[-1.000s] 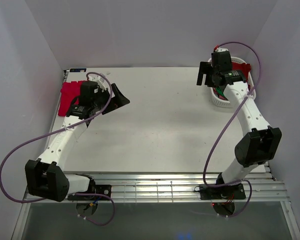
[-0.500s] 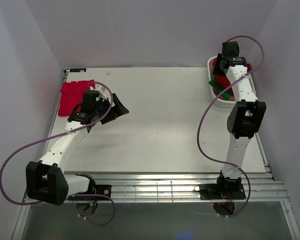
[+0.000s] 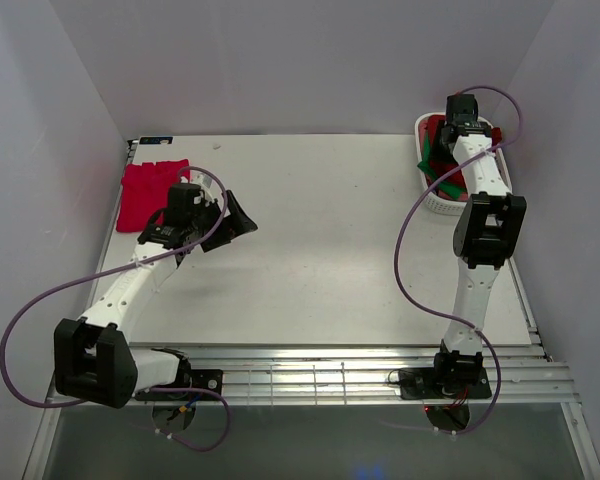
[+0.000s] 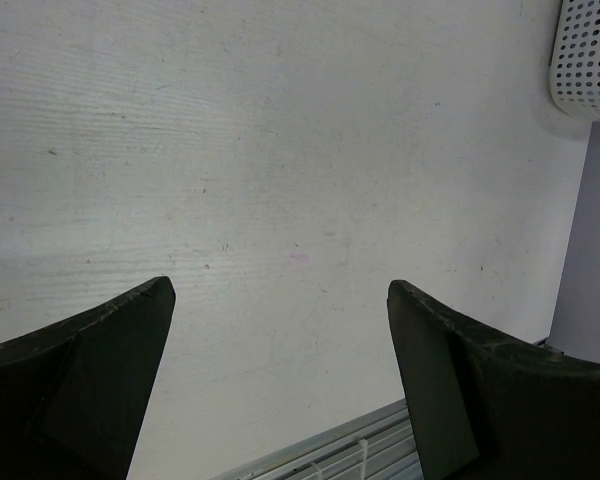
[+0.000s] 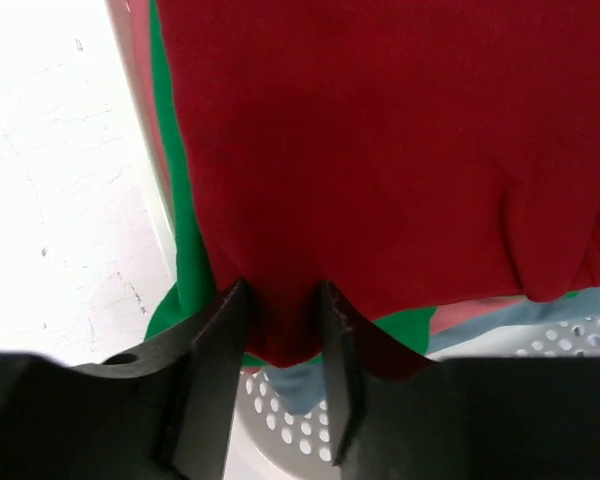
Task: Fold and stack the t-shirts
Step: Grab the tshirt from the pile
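1. Lying at the far left corner of the table, a pinkish-red t-shirt is sitting folded and flat, touched by neither arm.
2. Hovering just to the right of that shirt, the left gripper is standing spread wide. Nothing is lying between its fingers, and only tabletop is showing beneath them.
3. Sitting at the far right corner, the white basket is holding the remaining cloth. The right arm is reaching into it from above.
4. Pinching, as far as the wrist view shows, a bunched fold of the dark red t-shirt, the right gripper is standing narrow, with cloth filling the gap between its fingers. How firm the hold is cannot be told.
5. Showing beneath the dark red cloth, a green t-shirt is lying against the basket wall, with pale blue and pink cloth under it.
6. Judging the governing relation: the dark red t-shirt is lying directly in the right gripper's bite and spreading away ahead of the fingers. It is too crumpled for a long axis to be read. The right arm is plainly the nearer, the left standing well apart across the table.
7. Judging the step: the task is looking to be at pulling the next shirt from the basket, with the green one possibly dragging along.
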Available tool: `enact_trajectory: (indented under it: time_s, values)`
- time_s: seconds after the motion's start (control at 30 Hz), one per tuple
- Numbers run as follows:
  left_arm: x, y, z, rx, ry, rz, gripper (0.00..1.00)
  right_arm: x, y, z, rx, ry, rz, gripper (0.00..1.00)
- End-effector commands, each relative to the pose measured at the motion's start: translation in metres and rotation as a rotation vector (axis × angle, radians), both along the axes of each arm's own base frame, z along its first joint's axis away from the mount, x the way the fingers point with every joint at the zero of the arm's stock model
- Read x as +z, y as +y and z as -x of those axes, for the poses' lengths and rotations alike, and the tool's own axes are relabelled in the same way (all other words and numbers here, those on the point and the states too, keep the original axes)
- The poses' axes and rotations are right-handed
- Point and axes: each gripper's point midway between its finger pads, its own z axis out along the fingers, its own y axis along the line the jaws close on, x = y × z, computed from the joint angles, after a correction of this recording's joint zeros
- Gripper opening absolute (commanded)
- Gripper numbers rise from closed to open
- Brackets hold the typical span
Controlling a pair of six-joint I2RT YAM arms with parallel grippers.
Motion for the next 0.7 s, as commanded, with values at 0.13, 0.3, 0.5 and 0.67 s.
enact_trajectory:
  time_s: [0.13,0.3,0.5,0.67]
  values:
    - [-0.002,0.002,0.001,0.002,-0.004,-0.015,0.98,0.024,-0.001,-0.016,0.022,-0.095,-0.023,0.08]
    - [-0.005,0.001,0.006,0.001,0.005,-0.005,0.98,0.085,0.019,-0.011,0.095,-0.227,-0.087,0.08]
    - [-0.008,0.003,0.011,0.011,-0.002,0.002,0.98,0.214,0.094,0.032,0.314,-0.45,-0.155,0.08]
    - [-0.006,0.001,0.014,0.019,0.003,0.03,0.98,0.295,0.148,0.091,0.478,-0.577,-0.282,0.08]
